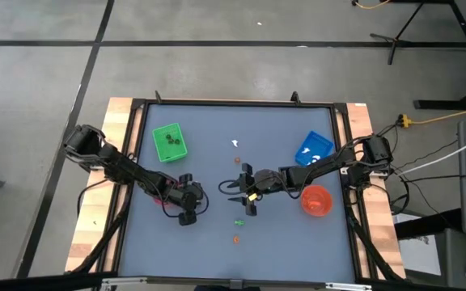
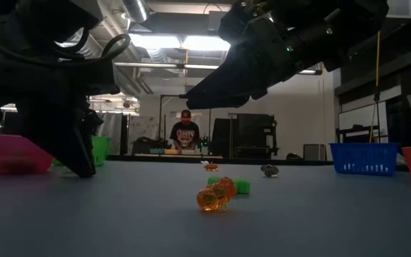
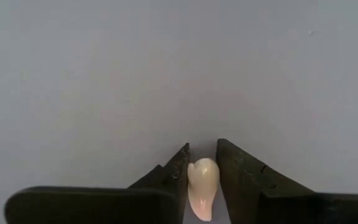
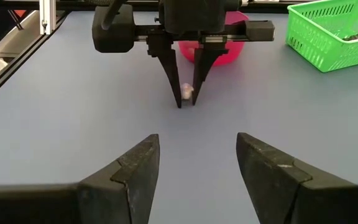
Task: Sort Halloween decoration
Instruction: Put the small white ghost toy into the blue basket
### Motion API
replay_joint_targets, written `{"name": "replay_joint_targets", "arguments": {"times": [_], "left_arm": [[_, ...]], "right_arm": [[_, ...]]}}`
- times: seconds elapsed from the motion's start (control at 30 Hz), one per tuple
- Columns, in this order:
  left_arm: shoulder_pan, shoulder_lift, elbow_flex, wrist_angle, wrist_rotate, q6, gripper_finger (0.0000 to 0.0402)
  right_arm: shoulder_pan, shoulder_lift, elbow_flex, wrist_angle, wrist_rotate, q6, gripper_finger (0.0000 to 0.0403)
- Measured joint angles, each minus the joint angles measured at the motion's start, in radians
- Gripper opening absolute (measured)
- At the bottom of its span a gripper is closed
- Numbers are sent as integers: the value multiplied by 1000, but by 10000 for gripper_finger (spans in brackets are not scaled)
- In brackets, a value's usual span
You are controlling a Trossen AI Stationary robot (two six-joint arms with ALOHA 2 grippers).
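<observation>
- The left hand (image 4: 186,99) is down at the surface (image 1: 217,234) near its middle, fingers pointing at the mat with a white figure (image 3: 202,186) between them.
- The jaws stand narrowly apart on either side of that figure; whether both pads already press it cannot be told, so the grip looks unfinished.
- Risk: the figure is small, rounded and tapered. If the fingers meet it off-centre it could squirt out or roll away across the surface.
- Risk: the fingertips are right at the mat, so pushing lower could scrape or jam them there.
- The right hand (image 4: 194,168) hovers close by, facing the left one, fingers wide apart and holding nothing. With the two hands this near, a lift or swing of either arm could bump the other.
- Other figures lie loose around the middle: an orange one (image 2: 216,195) toward the near edge, a green one (image 2: 242,187) just behind it, another white one (image 1: 235,144) toward the far edge.
- A sweep of either arm could knock these out of place.
- The green tray (image 1: 169,141) at the far left already holds dark figures; the blue tray (image 1: 314,149) and orange bowl (image 1: 315,200) sit at the right.
</observation>
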Motion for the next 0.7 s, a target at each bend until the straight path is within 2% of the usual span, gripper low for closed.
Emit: {"name": "replay_joint_targets", "arguments": {"times": [0.7], "left_arm": [[0, -2, -2, 4, -1, 0, 48]], "right_arm": [[0, 0, 0, 0, 0, 0, 214]]}}
